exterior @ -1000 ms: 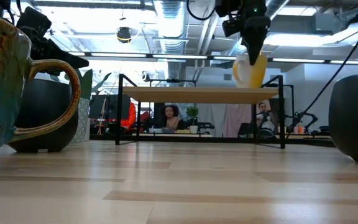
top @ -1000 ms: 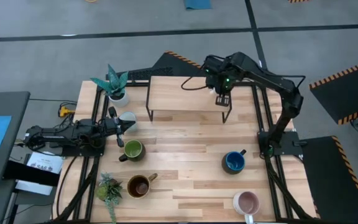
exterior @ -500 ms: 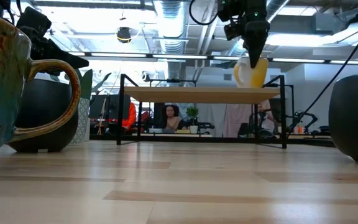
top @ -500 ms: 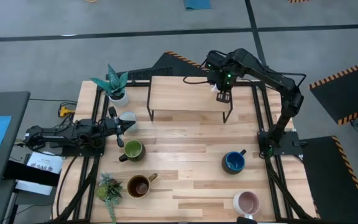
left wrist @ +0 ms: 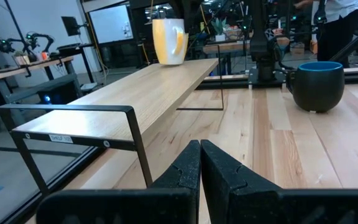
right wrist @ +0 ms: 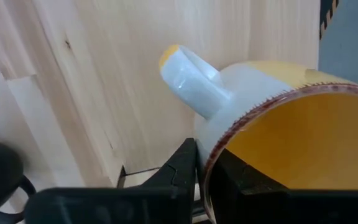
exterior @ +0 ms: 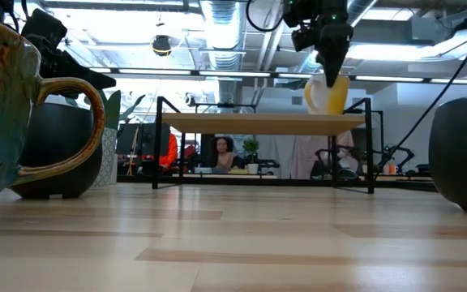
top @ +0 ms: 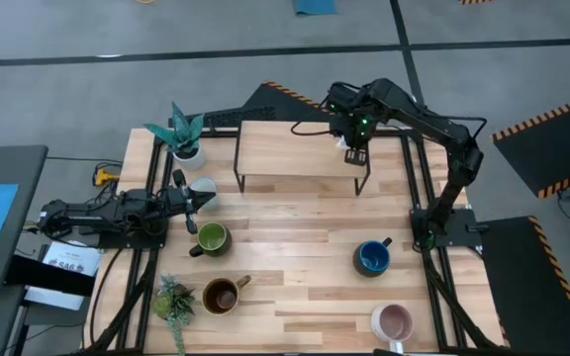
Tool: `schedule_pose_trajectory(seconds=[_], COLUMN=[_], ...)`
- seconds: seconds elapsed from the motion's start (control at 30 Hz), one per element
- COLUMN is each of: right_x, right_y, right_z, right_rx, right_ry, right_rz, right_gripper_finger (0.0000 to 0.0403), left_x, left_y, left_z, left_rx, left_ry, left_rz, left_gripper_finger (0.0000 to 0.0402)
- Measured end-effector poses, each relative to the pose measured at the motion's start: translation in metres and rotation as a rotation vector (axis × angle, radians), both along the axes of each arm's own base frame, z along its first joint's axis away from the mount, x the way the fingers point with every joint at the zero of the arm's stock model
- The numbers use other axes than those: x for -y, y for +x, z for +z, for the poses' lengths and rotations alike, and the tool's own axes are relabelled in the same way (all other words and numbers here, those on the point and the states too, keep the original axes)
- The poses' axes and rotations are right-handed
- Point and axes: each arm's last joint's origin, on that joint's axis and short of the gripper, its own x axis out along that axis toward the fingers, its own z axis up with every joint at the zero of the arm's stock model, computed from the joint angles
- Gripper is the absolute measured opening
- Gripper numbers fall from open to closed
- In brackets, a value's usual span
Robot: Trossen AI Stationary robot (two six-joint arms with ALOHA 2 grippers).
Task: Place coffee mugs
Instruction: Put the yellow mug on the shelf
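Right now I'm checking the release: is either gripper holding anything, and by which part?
The right gripper pinches the orange mug by its rim, beside the handle, on the shelf. The left gripper holds nothing.

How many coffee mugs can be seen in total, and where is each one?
6. Orange mug on the shelf's right end, in the right gripper. On the table: white mug and green mug at left, brown mug front left, blue mug at right, pink mug front right.
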Motion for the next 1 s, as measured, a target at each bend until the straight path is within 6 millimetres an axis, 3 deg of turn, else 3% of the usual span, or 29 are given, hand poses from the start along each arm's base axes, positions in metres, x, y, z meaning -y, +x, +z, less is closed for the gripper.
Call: schedule_pose_trajectory(seconds=[0.73,1.0], right_x=[0.0021,0.0029], right_y=[0.0043,0.0046], right_z=[0.0009,0.0012], right_rx=[0.029,0.029], right_ry=[-0.058,-0.076], right_rz=[-0.037,-0.043], right_gripper_finger=[0.0063,0.0101], left_x=[0.0,0.0], left_y=[0.0,0.0], left_z=[0.0001,0.0001], left_rx=[0.0,0.0], left_ry=[0.0,0.0], left_rz=[0.0,-0.001], left_gripper_finger=[0.0,0.0])
